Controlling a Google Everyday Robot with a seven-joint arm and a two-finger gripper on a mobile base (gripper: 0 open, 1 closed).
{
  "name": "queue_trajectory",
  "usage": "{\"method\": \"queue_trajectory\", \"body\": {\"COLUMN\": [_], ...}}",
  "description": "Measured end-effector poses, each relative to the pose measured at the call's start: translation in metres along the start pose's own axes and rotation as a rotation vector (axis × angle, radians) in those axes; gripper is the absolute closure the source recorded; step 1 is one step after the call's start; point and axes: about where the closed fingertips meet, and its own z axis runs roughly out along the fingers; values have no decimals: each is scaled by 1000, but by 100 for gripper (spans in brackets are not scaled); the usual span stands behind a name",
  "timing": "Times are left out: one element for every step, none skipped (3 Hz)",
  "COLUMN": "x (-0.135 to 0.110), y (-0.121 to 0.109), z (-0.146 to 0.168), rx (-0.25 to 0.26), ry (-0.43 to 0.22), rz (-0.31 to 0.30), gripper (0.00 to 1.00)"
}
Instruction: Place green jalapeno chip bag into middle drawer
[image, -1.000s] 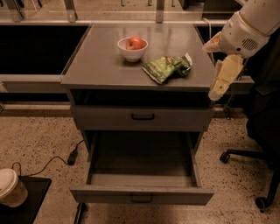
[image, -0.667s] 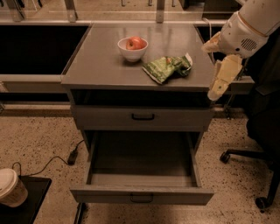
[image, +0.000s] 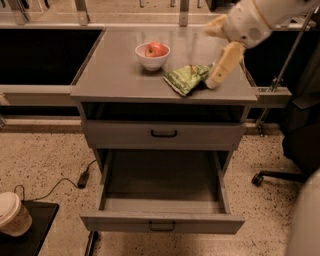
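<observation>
Camera view: your tool (image: 220, 70) is low over the bench (image: 115, 75), right beside the green jalapeno chip bag (image: 186, 77); its grip is open. Bag lies flat, not lifted. Middle drawer (image: 162, 177), below the tool, is open and empty. You've got grasp, carry and drop left.

No legible text anywhere, even on the green jalapeno chip bag (image: 186, 78); gripper (image: 214, 81) just beside it, over the desk (image: 115, 75).
</observation>
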Motion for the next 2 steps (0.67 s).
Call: {"method": "queue_trajectory", "body": {"x": [-56, -91], "y": [-52, -88], "z": [20, 20], "rx": [70, 169], "ry": [-124, -65], "rz": [-83, -135], "gripper": [0, 0]}}
